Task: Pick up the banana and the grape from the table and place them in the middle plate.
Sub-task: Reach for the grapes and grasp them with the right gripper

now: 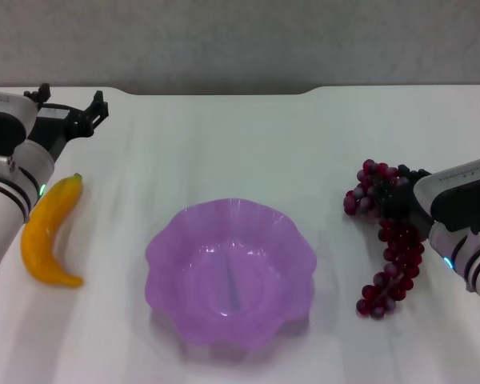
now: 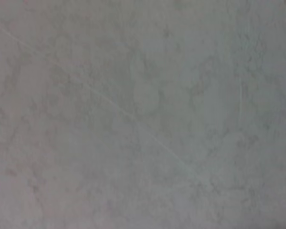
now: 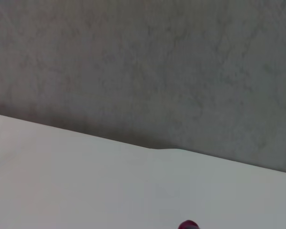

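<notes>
You saw the middle plate [image 1: 230,276] standing on the white tabletop [image 1: 240,144], near the front and about in the centre, and there was nothing inside it. The banana [image 1: 50,232] lay flat on the tabletop to the left of the plate, well apart from it, with its green stem tip pointing to the far side. Your left claw [image 1: 70,102] was beyond the banana, near the far left corner of the tabletop, above the surface; its two dark fingers stood apart and they held nothing. The left wrist view gave you only a plain grey mottled surface, so it told nothing about the fruit. On the other side, the grape [image 1: 388,240] lay to the right of the plate, also apart from it, as a long bunch running from far to near. Your right claw [image 1: 398,200] was down at the far part of the bunch, and its dark end covered some of the berries; whether its fingers were closed on the grape, I cannot tell. In the right wrist view only one red berry showed at the edge, with the tabletop and a grey wall [image 3: 143,67] behind it.
</notes>
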### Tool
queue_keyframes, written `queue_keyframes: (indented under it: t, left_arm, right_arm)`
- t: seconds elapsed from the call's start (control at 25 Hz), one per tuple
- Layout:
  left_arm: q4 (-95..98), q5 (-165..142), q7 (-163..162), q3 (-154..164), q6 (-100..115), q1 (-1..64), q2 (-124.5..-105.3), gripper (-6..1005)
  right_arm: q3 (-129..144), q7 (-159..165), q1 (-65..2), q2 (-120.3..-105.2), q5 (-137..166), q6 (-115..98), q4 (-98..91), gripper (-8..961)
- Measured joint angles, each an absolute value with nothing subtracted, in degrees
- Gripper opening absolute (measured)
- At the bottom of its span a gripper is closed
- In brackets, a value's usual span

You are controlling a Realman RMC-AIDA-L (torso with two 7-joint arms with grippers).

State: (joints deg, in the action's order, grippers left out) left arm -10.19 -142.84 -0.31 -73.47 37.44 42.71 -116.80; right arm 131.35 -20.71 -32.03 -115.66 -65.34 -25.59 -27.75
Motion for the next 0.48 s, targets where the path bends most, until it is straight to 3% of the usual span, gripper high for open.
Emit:
queue_keyframes:
  t: [0.48]
  left_arm:
    - [-10.20, -142.82, -0.35, -73.47, 37.44, 42.77, -116.80, 897]
  right_arm:
    - [131.40, -19.37, -32.29, -115.66, -65.36, -25.08, -27.00, 391]
